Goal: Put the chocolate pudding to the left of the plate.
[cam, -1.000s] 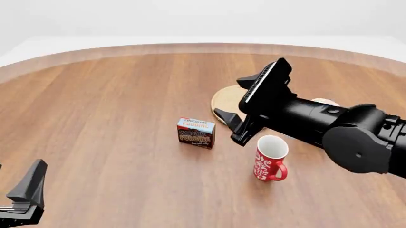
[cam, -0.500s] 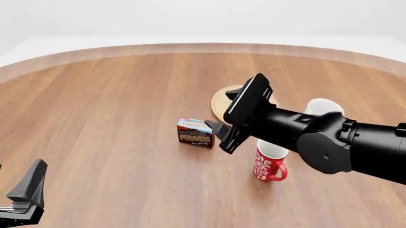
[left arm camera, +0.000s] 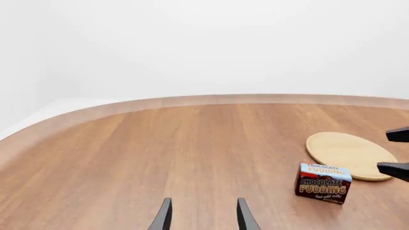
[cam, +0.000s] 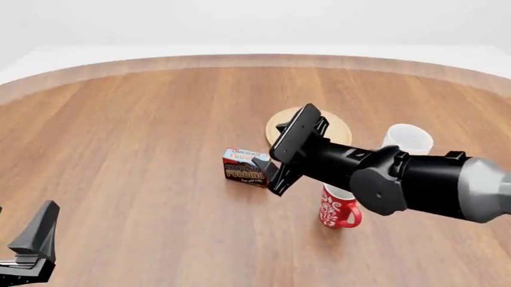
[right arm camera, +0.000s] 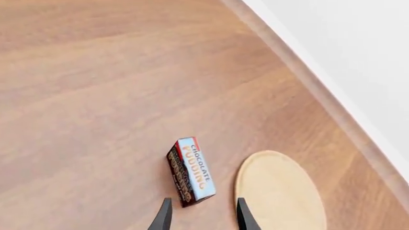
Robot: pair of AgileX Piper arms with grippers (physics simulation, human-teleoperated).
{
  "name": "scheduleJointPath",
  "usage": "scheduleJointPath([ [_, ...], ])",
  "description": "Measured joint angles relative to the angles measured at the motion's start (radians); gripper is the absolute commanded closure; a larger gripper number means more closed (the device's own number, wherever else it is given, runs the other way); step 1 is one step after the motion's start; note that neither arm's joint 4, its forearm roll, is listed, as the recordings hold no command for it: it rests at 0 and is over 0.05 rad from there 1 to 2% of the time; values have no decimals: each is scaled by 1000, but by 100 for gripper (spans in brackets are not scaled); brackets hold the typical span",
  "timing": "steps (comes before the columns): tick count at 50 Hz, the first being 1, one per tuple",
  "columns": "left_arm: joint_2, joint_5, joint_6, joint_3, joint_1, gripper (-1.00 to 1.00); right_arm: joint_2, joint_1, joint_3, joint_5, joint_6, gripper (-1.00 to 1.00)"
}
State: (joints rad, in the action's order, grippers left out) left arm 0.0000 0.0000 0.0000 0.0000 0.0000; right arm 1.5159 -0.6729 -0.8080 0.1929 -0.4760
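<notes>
The chocolate pudding (cam: 243, 167) is a small dark-brown box with a light-blue and red top band, standing on the table just left of and nearer than the plate (cam: 336, 128). My right gripper (cam: 268, 146) hovers open beside the box's right end, over the plate's near-left edge. In the right wrist view the pudding (right arm camera: 190, 170) lies just ahead of the open right gripper (right arm camera: 202, 215), with the plate (right arm camera: 281, 191) beside it. My left gripper (cam: 32, 245) stays open at the near-left table edge, far from the box (left arm camera: 323, 183) and plate (left arm camera: 348, 154).
A red patterned mug (cam: 339, 206) stands close under the right arm, nearer than the plate. A white mug (cam: 407, 139) stands to the plate's right. The table's rounded far edge (cam: 255, 60) runs across the back.
The right arm has swung left and lower, bringing its open gripper from over the plate to beside the pudding box. The left arm and all objects have not moved.
</notes>
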Motion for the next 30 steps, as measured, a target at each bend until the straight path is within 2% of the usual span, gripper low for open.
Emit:
scheduleJointPath([
  [30, 0, 0, 0, 0, 0, -100, 132, 24, -37, 53, 0, -100],
])
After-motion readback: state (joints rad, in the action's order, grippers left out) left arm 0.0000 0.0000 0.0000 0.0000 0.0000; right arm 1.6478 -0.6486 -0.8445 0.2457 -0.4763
